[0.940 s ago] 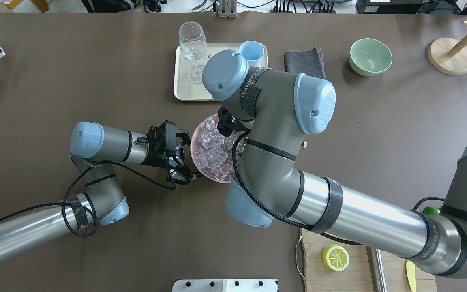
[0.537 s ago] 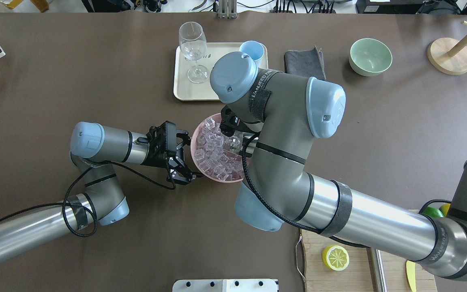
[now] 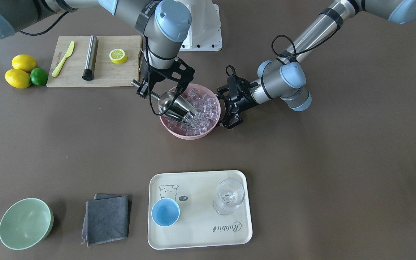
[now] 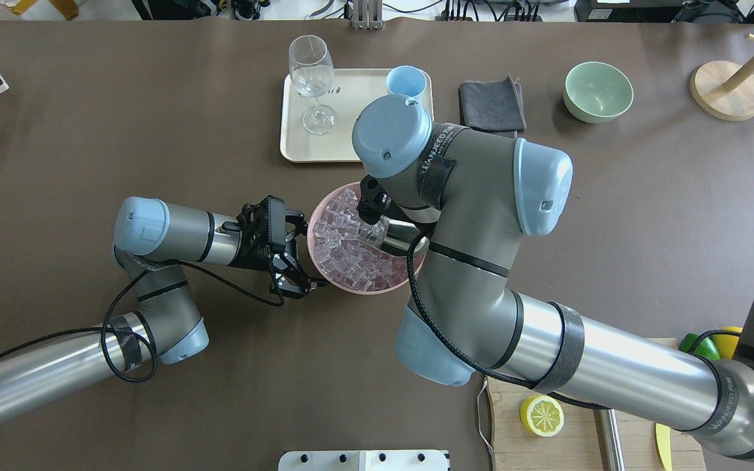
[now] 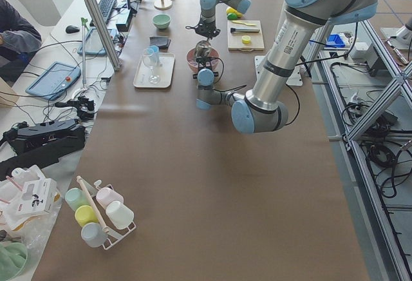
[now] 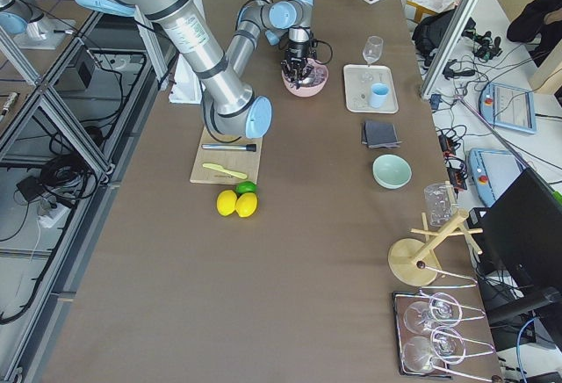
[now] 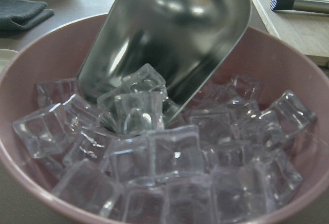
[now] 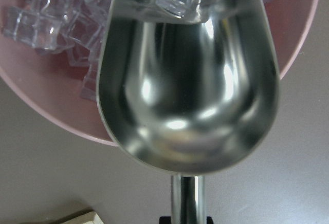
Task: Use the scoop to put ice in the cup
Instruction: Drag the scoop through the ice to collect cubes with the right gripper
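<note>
The step in hand is the loading of the scoop (image 3: 173,104), to my reading; the right claw (image 3: 146,89) is closed on its short rod handle and holds the trough tipped mouth-down into the ice (image 3: 204,104), which lies heaped in a pink bowl (image 3: 188,135) about the middle of the bench; the left wrist view shows only a few cubes lodged at the trough's lip, and the deep part of the trough is bare steel, so the load looks thin.

The left claw (image 3: 230,122) sits right against the bowl's rim on the robot's left side; it merely rests there and does not grip the rim, since its fingers are wide open.

The cup (image 3: 165,212) stands empty on a cream tray (image 3: 200,242) at the bench's edge farthest from the robot, well apart from the bowl, toward the tray's end on the robot's right; a stemmed glass (image 3: 229,196) stands at the other end.

The next move probably calls for driving the mouth deeper under the heap, then rolling the trough level so the cubes slide back; only then a lift clear of the rim and a carry across the bench; the cup is small beside the scoop, so the pour wants a slow tip squarely over it, clear of the glass.
</note>
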`<state>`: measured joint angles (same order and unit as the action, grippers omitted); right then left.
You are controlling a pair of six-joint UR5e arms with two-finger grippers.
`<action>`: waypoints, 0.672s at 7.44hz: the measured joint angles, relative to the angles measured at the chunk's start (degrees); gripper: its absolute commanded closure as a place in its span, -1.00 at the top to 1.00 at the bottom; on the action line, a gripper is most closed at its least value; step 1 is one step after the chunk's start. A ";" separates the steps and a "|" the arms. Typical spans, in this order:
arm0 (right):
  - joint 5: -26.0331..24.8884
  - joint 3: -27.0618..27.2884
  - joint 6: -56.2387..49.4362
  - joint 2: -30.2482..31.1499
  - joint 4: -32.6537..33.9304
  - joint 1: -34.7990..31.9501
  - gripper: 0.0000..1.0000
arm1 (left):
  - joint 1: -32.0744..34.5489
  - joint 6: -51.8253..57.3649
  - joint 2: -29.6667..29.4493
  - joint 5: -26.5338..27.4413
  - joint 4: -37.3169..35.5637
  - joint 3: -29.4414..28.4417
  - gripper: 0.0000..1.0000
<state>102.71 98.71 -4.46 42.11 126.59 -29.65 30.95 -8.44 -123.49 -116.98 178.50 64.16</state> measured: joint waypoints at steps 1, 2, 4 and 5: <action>0.51 -0.04 0.84 0.10 -0.80 0.07 -1.00 | -0.01 0.04 0.00 0.04 0.00 0.00 0.96; 0.98 -0.06 1.50 0.20 -1.81 0.09 -1.00 | -0.01 0.07 0.01 0.06 0.00 0.00 0.96; 1.30 0.14 1.94 0.69 -3.37 0.11 -1.00 | -0.08 0.16 0.00 0.01 -0.01 0.00 0.96; 1.34 0.67 1.98 1.13 -3.96 0.11 -1.00 | -0.10 0.25 -0.01 0.00 -0.17 0.00 0.96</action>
<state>104.05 99.38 -2.49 43.24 122.62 -29.53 30.85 -8.18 -123.49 -116.98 178.34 64.16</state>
